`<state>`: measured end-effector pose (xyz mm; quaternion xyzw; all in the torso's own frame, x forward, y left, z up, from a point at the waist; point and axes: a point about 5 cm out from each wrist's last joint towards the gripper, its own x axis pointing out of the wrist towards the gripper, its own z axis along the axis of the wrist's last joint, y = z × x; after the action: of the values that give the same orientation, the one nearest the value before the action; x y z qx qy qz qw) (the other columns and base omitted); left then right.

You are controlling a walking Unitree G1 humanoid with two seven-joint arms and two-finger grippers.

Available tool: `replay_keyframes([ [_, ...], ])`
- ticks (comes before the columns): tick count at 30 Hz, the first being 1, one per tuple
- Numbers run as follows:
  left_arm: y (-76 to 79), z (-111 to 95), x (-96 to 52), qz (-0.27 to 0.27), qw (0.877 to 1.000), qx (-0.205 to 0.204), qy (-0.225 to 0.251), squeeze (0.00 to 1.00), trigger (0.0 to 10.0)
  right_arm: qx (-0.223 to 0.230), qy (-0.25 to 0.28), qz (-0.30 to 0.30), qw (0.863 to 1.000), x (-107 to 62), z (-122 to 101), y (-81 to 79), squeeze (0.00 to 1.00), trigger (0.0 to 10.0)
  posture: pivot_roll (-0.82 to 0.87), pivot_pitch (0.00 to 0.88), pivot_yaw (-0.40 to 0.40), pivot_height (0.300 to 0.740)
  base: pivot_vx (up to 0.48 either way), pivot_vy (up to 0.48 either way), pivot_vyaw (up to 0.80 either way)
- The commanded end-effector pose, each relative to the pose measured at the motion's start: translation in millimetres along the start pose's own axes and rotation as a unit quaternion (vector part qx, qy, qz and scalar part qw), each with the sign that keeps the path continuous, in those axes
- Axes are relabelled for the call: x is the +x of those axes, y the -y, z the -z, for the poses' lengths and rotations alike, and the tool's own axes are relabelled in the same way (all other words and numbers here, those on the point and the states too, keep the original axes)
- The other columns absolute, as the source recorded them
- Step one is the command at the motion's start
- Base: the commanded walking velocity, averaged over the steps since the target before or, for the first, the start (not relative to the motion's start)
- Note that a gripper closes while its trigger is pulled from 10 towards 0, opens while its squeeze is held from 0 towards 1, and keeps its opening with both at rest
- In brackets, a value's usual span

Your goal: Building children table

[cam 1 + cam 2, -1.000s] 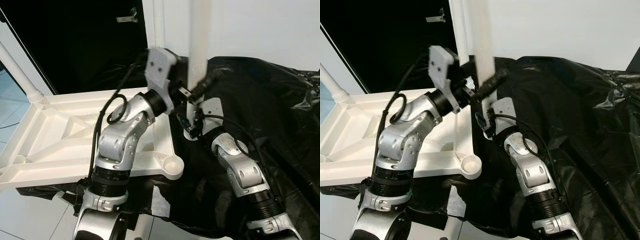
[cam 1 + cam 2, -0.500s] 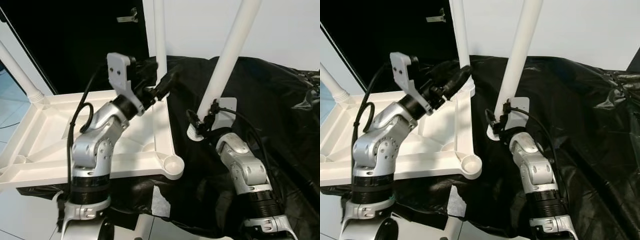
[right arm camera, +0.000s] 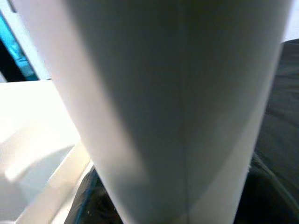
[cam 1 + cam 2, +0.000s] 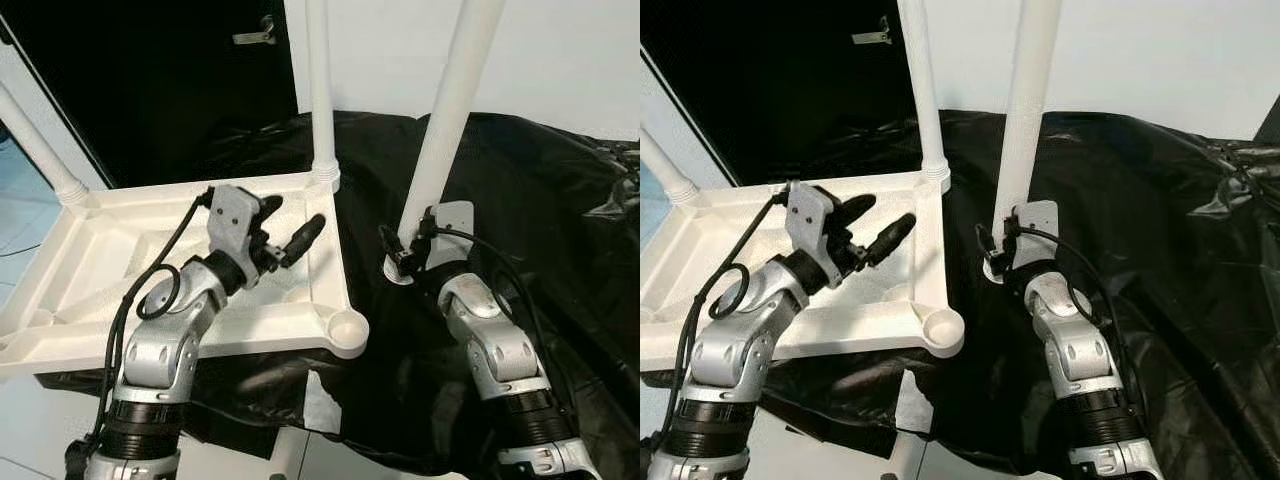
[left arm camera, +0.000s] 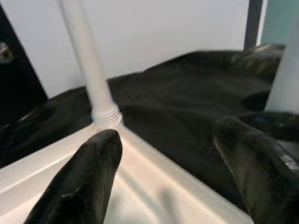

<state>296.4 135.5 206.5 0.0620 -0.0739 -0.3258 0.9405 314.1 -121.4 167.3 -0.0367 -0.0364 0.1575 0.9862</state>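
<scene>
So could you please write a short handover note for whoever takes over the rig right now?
Left gripper: open, holding nothing, over the upturned white tabletop.
Right gripper: shut on a loose white leg, held nearly upright over the black sheet, beside the tabletop.
Done: far-right leg and far-left leg stand in their corner sockets.
Left: the near-right corner socket is empty; the held leg likely goes there. The near-left corner cannot be judged.

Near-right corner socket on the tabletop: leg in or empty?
Empty. The corner socket shows an open round hole, and the loose leg is in the right gripper, standing on the black sheet beside the tabletop.
</scene>
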Motion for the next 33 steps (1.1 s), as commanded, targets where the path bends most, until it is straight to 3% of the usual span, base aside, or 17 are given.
replay_keyframes([
  [1,2.5,5.3,-5.9,0.046,0.999,0.002,-0.008,0.0,10.0,-0.001,0.0,-0.002,1.0,-2.4,1.7,0.4,0.0,10.0,0.03,0.0,0.031,0.74,0.0,0.0,0.0],
  [10,11.5,15.2,-25.0,0.127,0.991,-0.003,-0.031,0.0,10.0,-0.012,-0.004,0.004,1.0,-6.6,5.5,5.6,0.0,10.0,0.03,0.0,0.028,0.74,0.0,0.0,0.0],
  [14,21.8,21.8,-38.5,0.201,0.978,0.005,-0.061,0.0,10.0,-0.016,-0.005,0.007,1.0,-7.3,6.2,7.8,0.0,10.0,0.03,0.0,0.027,0.74,0.0,0.0,0.0],
  [18,27.3,28.1,-44.4,0.231,0.969,0.01,-0.088,0.0,10.0,-0.016,-0.005,0.007,1.0,-6.9,5.6,8.2,0.0,10.0,0.03,0.0,0.024,0.74,0.0,0.0,0.0],
  [19,33.2,37.1,-51.1,0.258,0.958,0.03,-0.121,0.0,10.0,-0.017,-0.003,0.006,1.0,-6.1,4.5,8.4,0.0,10.0,0.03,0.0,0.024,0.74,0.0,0.0,0.0],
  [29,33.7,56.5,-54.4,0.264,0.944,0.09,-0.177,0.0,10.0,-0.022,-0.001,0.005,1.0,-4.7,3.1,8.7,0.0,10.0,0.04,0.0,0.022,0.74,0.0,0.0,0.0],
  [33,28.2,64.4,-46.9,0.237,0.944,0.134,-0.187,0.0,10.0,-0.024,0.002,0.003,1.0,-3.1,1.5,6.8,0.0,10.0,0.03,0.0,0.031,0.74,0.0,0.0,0.0],
])
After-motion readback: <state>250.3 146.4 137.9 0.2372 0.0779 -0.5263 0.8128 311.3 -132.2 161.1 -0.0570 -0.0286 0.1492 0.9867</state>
